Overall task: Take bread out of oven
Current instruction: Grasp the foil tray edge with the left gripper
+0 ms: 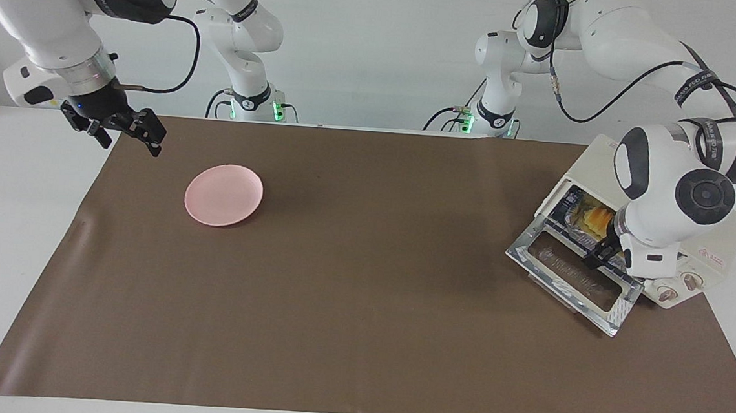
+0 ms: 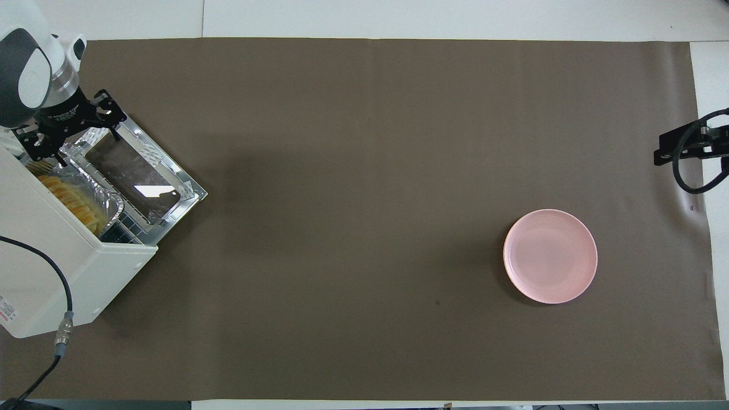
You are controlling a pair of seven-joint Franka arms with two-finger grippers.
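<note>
Evidently the task is at an early stage. The oven stands at the left arm's end of the table, its door folded down flat in front of it, so the opening step is judged done. The bread lies inside the oven, in a foil tray on the rack; nothing has been lifted yet.

The left gripper is seen over the hinge end of the door, at the mouth of the oven, with fingers spread and nothing between them. Whether the tray or the door is touched cannot be told. Left to do, as judged: the bread is to be gripped, drawn clear of the oven and set down, likely on the plate.

The right gripper is held in wait above the edge of the mat at the right arm's end, near the plate; its fingers are released and empty too.

Count: one oven, one bread, one tray, one plate, one mat, two grippers.
</note>
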